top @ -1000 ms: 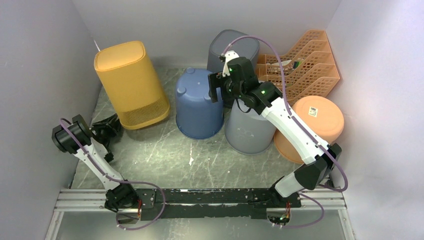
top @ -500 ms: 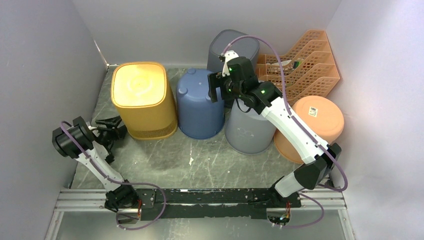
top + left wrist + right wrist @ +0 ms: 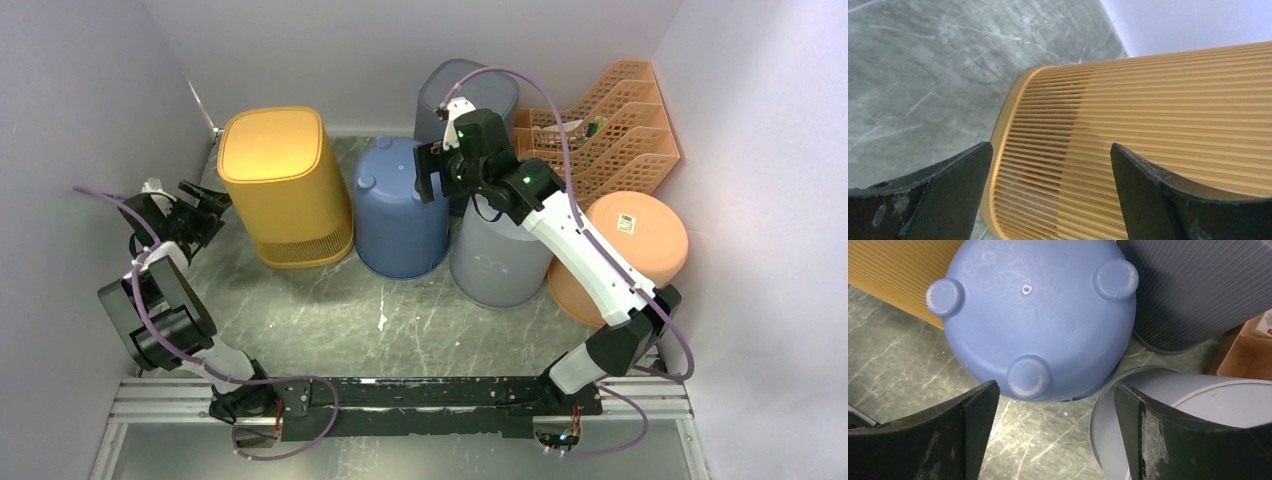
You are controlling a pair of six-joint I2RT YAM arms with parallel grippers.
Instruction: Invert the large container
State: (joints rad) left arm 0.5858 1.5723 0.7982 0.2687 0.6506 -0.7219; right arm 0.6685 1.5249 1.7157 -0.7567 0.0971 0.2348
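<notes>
The large container (image 3: pixel 285 185) is a yellow ribbed bin standing at the back left with its closed base up and its slatted rim on the floor. My left gripper (image 3: pixel 207 203) is open just to its left, clear of it. The left wrist view shows the ribbed wall (image 3: pixel 1148 125) lying beyond the left gripper (image 3: pixel 1050 150), whose jaws stand wide apart with nothing between them. My right gripper (image 3: pixel 430 172) hangs open over the upturned blue bucket (image 3: pixel 397 205), holding nothing. From the right wrist view, the right gripper (image 3: pixel 1055 390) hovers above the bucket's footed base (image 3: pixel 1038 315).
A light grey bin (image 3: pixel 497 260) stands under the right arm, and a dark grey bin (image 3: pixel 465 90) stands behind it. An orange bucket (image 3: pixel 630 245) and an orange file rack (image 3: pixel 610 125) fill the right side. Walls close in on three sides.
The yellow container tipped from leaning onto its rim, base up. My left gripper opened, let it go and swung back and left. The right gripper barely moved.
</notes>
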